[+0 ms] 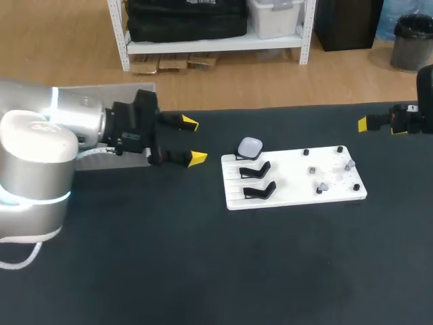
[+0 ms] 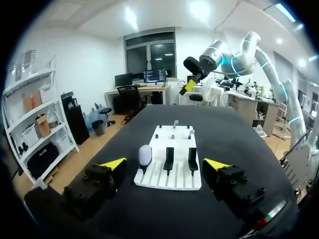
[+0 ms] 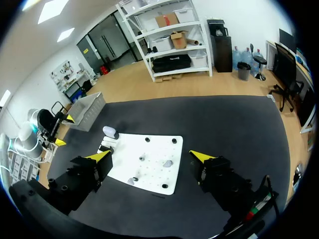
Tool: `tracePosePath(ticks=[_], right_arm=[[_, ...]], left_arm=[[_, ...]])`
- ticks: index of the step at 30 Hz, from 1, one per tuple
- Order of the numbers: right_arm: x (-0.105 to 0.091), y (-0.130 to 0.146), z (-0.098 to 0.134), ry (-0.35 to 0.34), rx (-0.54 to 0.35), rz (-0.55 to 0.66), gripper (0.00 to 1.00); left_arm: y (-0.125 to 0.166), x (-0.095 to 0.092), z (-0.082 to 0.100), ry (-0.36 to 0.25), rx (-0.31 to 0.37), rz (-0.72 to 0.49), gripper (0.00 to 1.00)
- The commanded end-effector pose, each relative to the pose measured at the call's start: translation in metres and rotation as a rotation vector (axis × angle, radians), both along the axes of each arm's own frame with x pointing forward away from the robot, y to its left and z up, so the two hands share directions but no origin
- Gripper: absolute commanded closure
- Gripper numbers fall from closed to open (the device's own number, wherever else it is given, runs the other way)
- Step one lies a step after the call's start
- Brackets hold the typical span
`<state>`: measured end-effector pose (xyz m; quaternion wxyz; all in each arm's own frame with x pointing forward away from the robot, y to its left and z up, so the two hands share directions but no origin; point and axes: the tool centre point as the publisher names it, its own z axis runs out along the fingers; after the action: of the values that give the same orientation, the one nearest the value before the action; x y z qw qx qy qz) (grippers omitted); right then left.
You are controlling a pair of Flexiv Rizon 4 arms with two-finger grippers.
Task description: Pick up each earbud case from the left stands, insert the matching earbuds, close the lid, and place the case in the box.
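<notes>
Left hand (image 1: 193, 141) wide open, empty, left of white board (image 1: 291, 193). Earbud case (image 1: 250, 146) at board's far-left corner. Right hand (image 3: 150, 156) wide open, empty.

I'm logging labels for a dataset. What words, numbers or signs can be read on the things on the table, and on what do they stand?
None can be read.
The white board, the earbud case and the black stands show no print.
The left gripper shows none either.
</notes>
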<state>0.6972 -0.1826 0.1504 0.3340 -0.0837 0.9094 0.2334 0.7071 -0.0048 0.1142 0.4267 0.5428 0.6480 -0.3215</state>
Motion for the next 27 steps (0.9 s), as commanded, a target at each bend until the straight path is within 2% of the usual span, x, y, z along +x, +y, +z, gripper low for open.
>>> tracePosePath(ticks=[1, 14, 18, 22, 27], right_arm=[[0.000, -0.001, 0.000, 0.000, 0.001, 0.002, 0.00], [0.000, -0.001, 0.000, 0.000, 0.001, 0.002, 0.00], [0.000, -0.001, 0.000, 0.000, 0.001, 0.002, 0.00], [0.000, -0.001, 0.000, 0.000, 0.001, 0.002, 0.00], [0.000, -0.001, 0.000, 0.000, 0.001, 0.002, 0.00]], left_arm=[[-0.017, 0.012, -0.003, 0.037, 0.095, -0.027, 0.00], [-0.017, 0.012, -0.003, 0.037, 0.095, -0.027, 0.00], [-0.030, 0.025, -0.020, 0.057, 0.074, -0.013, 0.00], [-0.041, 0.036, -0.028, 0.060, 0.073, -0.008, 0.00], [-0.053, 0.048, -0.045, 0.096, 0.064, -0.042, 0.00]])
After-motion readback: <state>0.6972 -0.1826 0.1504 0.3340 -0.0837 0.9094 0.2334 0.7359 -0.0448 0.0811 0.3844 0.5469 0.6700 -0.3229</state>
